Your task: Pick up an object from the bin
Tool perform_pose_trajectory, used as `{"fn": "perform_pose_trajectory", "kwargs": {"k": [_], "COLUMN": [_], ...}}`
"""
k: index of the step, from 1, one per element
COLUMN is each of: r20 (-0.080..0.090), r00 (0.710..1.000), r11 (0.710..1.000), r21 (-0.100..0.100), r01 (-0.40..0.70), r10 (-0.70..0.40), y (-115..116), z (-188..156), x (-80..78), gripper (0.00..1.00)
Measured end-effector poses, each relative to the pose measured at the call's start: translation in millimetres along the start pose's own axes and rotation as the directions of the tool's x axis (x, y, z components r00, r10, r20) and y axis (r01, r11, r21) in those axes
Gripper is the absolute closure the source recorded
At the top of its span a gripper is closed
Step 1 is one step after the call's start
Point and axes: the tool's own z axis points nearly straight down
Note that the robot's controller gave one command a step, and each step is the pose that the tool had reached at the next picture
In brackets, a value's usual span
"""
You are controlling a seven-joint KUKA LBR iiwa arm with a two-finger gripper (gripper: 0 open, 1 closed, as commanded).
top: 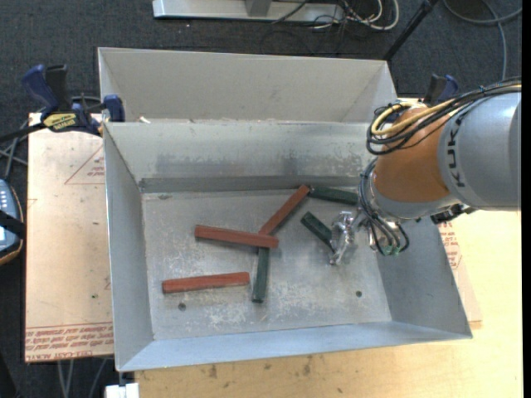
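Observation:
My gripper (pixel 338 251) hangs low over the right part of the bin floor, its metal fingers pointing down. Just to its left lies a short dark green bar (pixel 314 226), close to the fingers but not between them. A second dark green bar (pixel 334 195) lies behind it by the back wall, partly under the arm. A reddish-brown bar (pixel 285 210) slants from the back wall toward the middle. Nothing shows between the fingers.
Further left lie a reddish-brown bar (pixel 236 237) across the middle, another reddish-brown bar (pixel 205 283) near the front left, and a dark green bar (pixel 260 274) standing lengthwise between them. The orange-covered arm overhangs the bin's right wall.

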Motion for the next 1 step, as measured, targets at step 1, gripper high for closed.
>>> {"fn": "perform_pose_trajectory", "kwargs": {"k": [1], "r20": [0.000], "r00": [1.000], "r11": [1.000], "r21": [0.000], "r01": [0.000], "r10": [0.000], "y": [0.0], "z": [0.0], "x": [0.0], "gripper": [1.00]}}
